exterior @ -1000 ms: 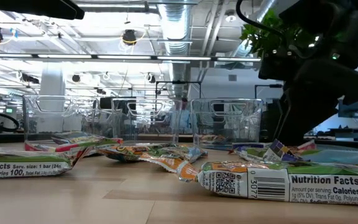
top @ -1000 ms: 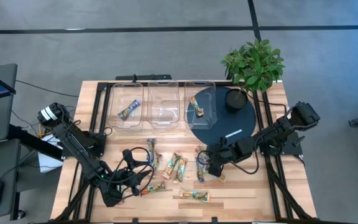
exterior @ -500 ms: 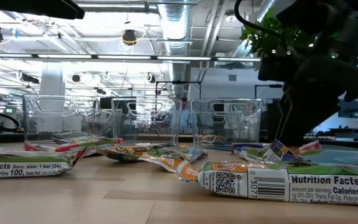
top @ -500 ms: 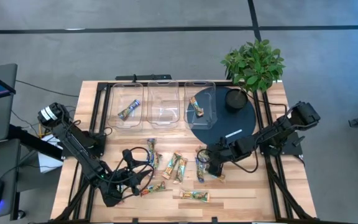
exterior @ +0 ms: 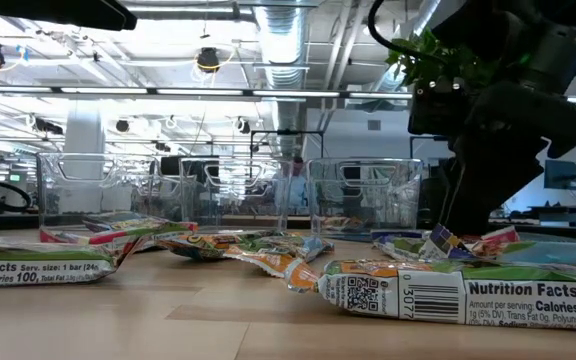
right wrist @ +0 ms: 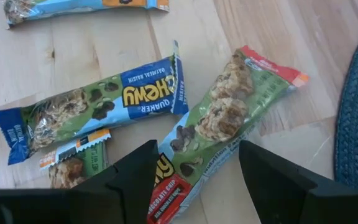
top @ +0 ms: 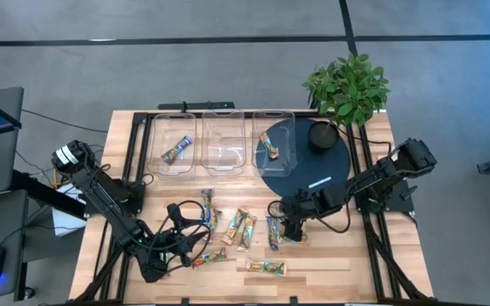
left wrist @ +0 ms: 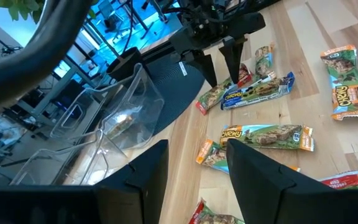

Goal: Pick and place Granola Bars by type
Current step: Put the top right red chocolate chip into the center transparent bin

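**Two Grippers Open Over Scattered Chewy Bars**

Several Granola Bars (top: 243, 228) lie loose on the wooden table (top: 330, 259) in front of three clear bins (top: 225, 140). One bar rests in the bin nearest the left arm (top: 174, 153) and another in the bin beside the dark round mat (top: 269, 145); the middle bin shows none.

The right gripper (top: 289, 229) hangs low over the bars near the mat's edge (top: 313, 174), its fingers spread and gripping nothing. Between them in the right wrist view lies a red-and-green bar (right wrist: 225, 118) whose wrapper reads "chocolate chip". Just beside it a blue-ended bar (right wrist: 95, 106) reads "Quaker Chewy" and "oatmeal raisin".

The left gripper (top: 187, 228) sits at the table's near side, fingers apart and empty. Its wrist view shows more wrappers marked "Chewy" (left wrist: 267, 135).

In the low view, the closest wrapper (exterior: 458, 293) shows "Nutrition Facts", "Calories 100" and a barcode; another (exterior: 38, 262) reads "Serv. size: 1 bar".
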